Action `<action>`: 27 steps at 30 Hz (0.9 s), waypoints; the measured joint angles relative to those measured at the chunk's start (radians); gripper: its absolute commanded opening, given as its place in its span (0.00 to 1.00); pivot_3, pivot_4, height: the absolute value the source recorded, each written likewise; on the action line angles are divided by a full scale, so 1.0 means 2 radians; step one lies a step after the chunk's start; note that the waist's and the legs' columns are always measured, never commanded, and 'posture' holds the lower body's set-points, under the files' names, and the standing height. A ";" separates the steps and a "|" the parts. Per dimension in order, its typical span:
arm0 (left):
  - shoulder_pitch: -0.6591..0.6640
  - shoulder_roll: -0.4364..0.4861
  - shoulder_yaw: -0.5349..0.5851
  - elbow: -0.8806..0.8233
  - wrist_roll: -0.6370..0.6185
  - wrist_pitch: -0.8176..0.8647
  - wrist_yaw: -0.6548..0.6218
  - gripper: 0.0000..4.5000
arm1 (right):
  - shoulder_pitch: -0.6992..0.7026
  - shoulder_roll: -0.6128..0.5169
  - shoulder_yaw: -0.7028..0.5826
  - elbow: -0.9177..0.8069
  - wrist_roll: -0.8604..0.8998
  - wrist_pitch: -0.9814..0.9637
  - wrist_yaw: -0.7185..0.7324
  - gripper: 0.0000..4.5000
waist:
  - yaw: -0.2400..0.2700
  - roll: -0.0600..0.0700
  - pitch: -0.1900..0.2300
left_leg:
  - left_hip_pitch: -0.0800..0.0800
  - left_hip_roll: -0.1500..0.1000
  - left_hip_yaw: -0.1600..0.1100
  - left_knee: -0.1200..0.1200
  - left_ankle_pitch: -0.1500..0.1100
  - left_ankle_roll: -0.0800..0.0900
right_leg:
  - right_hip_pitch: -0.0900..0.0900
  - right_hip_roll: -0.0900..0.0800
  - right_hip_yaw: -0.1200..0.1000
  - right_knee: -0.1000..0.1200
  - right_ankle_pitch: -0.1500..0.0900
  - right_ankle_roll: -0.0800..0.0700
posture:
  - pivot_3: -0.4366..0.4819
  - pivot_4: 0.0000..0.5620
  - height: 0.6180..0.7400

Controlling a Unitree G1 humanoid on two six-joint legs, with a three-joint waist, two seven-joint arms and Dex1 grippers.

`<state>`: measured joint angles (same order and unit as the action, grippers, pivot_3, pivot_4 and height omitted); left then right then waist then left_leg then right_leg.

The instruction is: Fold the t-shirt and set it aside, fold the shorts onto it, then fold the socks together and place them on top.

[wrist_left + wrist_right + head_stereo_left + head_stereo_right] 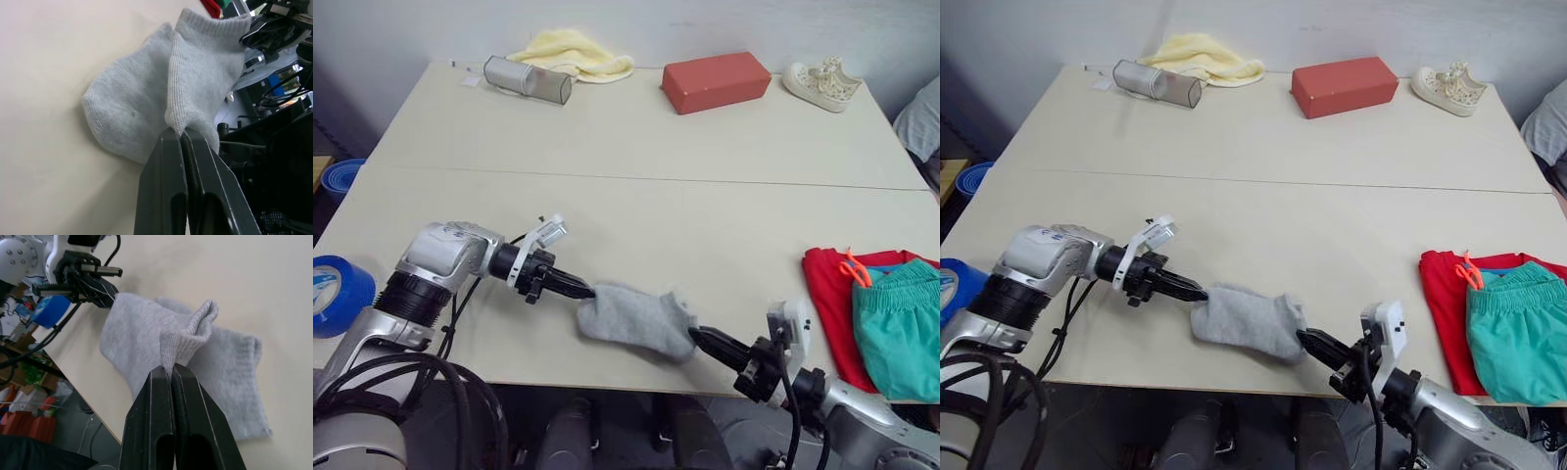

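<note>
The light grey socks (pixel 636 319) lie near the table's front edge, one laid over the other. My left gripper (pixel 586 290) is shut on their left end, and my right gripper (pixel 697 336) is shut on a pinched fold at their right end. In the wrist views the socks (pixel 161 93) (pixel 171 342) show gripped between shut fingers. The teal shorts (pixel 901 328) with an orange drawstring rest folded on the red t-shirt (pixel 827 294) at the table's right edge.
Along the back of the table (pixel 636 196) lie a pale yellow cloth (pixel 573 52), a grey cylinder (pixel 527 78), a red-brown block (pixel 716 81) and a white sneaker (pixel 821 83). A blue tape roll (pixel 335 294) sits at the left.
</note>
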<state>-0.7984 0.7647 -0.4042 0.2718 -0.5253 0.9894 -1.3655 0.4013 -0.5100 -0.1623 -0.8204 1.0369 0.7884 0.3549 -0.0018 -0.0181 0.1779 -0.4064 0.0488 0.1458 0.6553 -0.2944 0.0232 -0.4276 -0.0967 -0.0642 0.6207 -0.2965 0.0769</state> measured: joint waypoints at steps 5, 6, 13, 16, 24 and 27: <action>-0.006 -0.035 0.010 0.024 0.013 -0.016 0.002 0.15 | 0.009 0.009 0.027 0.022 -0.059 -0.034 0.005 0.05 | -0.001 0.000 0.000 | 0.000 0.000 0.000 0.002 0.000 0.001 | 0.000 -0.001 0.000 0.001 0.000 0.001 | 0.48 0.27 1.00; -0.006 -0.038 0.014 0.025 0.014 -0.018 0.005 0.21 | 0.009 0.008 0.028 0.024 -0.061 -0.034 0.007 0.10 | -0.001 0.000 0.000 | 0.000 0.000 0.000 0.002 0.000 0.001 | 0.000 -0.001 0.000 0.002 0.000 0.001 | 0.48 0.27 1.00; 0.031 -0.025 0.063 0.002 0.030 -0.055 0.033 0.72 | 0.038 -0.048 0.007 0.020 -0.086 -0.058 0.063 0.61 | -0.001 0.000 0.000 | 0.000 0.001 0.000 0.003 0.000 0.000 | 0.000 -0.001 0.001 0.003 0.000 0.000 | 0.48 0.27 1.00; 0.058 -0.005 0.079 -0.015 0.032 -0.063 0.037 0.72 | 0.053 -0.072 -0.022 0.020 -0.086 -0.059 0.090 0.84 | 0.000 -0.001 0.001 | 0.000 0.001 -0.001 0.003 0.000 0.000 | 0.000 -0.001 0.001 0.003 0.000 0.000 | 0.48 0.27 1.00; 0.141 0.017 0.113 -0.136 0.008 -0.020 0.057 0.72 | 0.001 -0.107 -0.057 0.036 -0.058 -0.040 0.119 0.84 | 0.000 -0.002 0.001 | 0.000 0.001 -0.001 0.004 0.000 0.001 | 0.001 -0.002 0.001 0.003 0.001 0.001 | 0.48 0.27 1.00; 0.154 -0.002 0.124 -0.156 -0.003 0.017 0.094 0.72 | -0.033 -0.112 -0.035 0.050 -0.062 -0.025 0.118 0.84 | 0.001 -0.002 0.001 | 0.000 0.001 -0.001 0.004 0.000 0.001 | 0.001 -0.002 0.001 0.004 0.001 0.001 | 0.48 0.27 1.00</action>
<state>-0.4913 0.7614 -0.1559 -0.0402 -0.5313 1.0226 -1.1772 0.3349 -0.7348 -0.2314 -0.7207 0.9136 0.7375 0.5919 0.0011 -0.0216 0.1795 -0.4055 0.0503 0.1433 0.6637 -0.2939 0.0244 -0.4249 -0.1009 -0.0627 0.6277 -0.2953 0.0780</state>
